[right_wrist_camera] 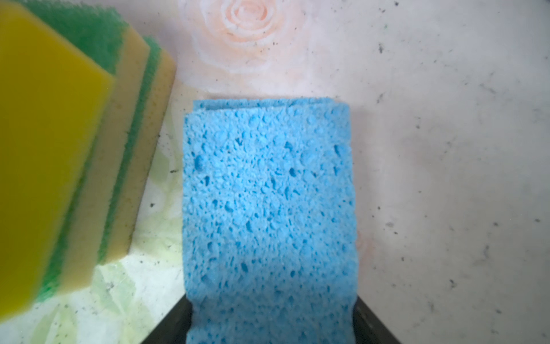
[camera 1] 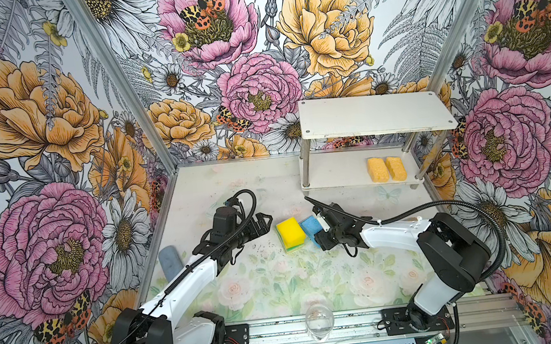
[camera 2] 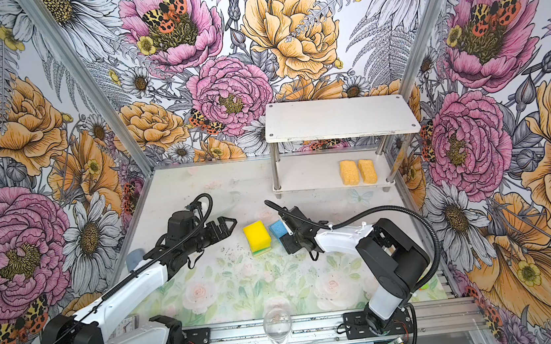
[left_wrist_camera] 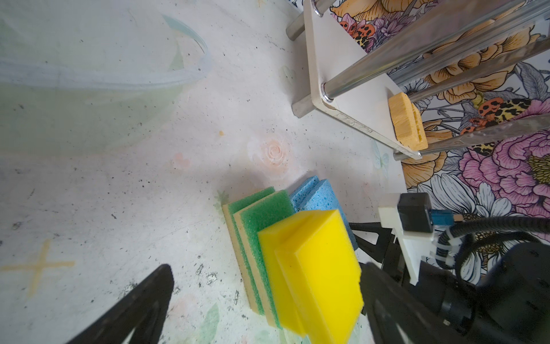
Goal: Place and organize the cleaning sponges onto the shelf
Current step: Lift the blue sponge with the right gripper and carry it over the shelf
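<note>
Two bright yellow sponges (camera 1: 290, 232) lie stacked on two green-topped ones (left_wrist_camera: 262, 208) in the middle of the table. Right beside that pile lie two flat blue sponges (camera 1: 307, 226), one on the other. My right gripper (camera 1: 317, 233) is low at the blue pair, and in the right wrist view its fingers (right_wrist_camera: 367, 315) press both sides of the top blue sponge (right_wrist_camera: 268, 193). My left gripper (camera 1: 265, 222) hovers open just left of the yellow pile, holding nothing. The shelf (camera 1: 375, 115) stands at the back right with two orange-yellow sponges (camera 1: 386, 169) side by side on its lower board.
A grey-blue cylinder (camera 1: 169, 260) lies at the table's left edge behind my left arm. A clear glass (camera 1: 319, 320) stands on the front rail. A pale curved print on the table top shows in the left wrist view, behind the sponge pile.
</note>
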`<state>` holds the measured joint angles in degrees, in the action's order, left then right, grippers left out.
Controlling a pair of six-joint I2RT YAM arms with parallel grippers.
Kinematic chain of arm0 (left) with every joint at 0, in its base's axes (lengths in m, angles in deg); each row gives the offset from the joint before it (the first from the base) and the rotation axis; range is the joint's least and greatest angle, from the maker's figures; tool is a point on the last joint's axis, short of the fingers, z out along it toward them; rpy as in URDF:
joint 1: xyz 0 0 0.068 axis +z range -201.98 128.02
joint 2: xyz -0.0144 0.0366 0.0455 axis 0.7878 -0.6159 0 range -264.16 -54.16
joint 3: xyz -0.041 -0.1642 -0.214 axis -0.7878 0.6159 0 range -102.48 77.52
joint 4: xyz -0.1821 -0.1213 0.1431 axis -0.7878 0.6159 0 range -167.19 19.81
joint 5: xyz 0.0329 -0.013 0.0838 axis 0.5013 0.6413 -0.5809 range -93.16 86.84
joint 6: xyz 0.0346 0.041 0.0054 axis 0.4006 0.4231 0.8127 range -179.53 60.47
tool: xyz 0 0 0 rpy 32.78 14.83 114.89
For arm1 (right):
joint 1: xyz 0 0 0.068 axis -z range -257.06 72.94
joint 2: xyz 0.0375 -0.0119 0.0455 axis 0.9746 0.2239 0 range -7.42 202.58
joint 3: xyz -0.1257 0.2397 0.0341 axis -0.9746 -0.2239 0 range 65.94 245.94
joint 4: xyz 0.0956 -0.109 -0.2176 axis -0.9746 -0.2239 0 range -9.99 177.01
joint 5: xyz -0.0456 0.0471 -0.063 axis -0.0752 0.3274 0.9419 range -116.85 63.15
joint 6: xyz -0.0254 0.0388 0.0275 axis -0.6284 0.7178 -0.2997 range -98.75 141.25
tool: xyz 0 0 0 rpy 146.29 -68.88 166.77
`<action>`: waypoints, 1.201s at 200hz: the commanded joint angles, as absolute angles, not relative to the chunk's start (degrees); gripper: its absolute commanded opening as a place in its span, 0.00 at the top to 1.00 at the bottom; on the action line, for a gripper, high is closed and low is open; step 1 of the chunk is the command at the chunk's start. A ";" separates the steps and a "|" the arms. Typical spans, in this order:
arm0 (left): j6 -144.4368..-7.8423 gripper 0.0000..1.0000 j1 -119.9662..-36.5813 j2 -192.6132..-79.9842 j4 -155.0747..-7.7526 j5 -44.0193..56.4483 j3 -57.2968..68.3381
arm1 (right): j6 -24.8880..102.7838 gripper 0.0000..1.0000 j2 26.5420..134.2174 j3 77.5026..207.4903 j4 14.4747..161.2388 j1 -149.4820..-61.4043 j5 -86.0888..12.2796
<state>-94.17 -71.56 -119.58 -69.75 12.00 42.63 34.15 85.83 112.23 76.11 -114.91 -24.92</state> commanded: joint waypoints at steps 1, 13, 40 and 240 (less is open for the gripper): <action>-94.78 0.01 -70.88 -119.15 -70.87 13.44 43.35 | 35.54 0.34 83.86 111.47 76.90 -113.87 -23.23; -94.78 0.01 -70.88 -119.20 -70.87 13.50 43.42 | 35.91 0.35 83.41 111.32 76.90 -113.37 -23.28; -94.60 0.01 -70.80 -119.20 -70.84 13.37 43.33 | 36.46 0.36 81.92 110.68 77.05 -112.02 -23.60; -94.25 0.01 -70.71 -119.58 -71.07 13.76 43.20 | 37.03 0.37 73.08 110.74 82.00 -96.48 -24.51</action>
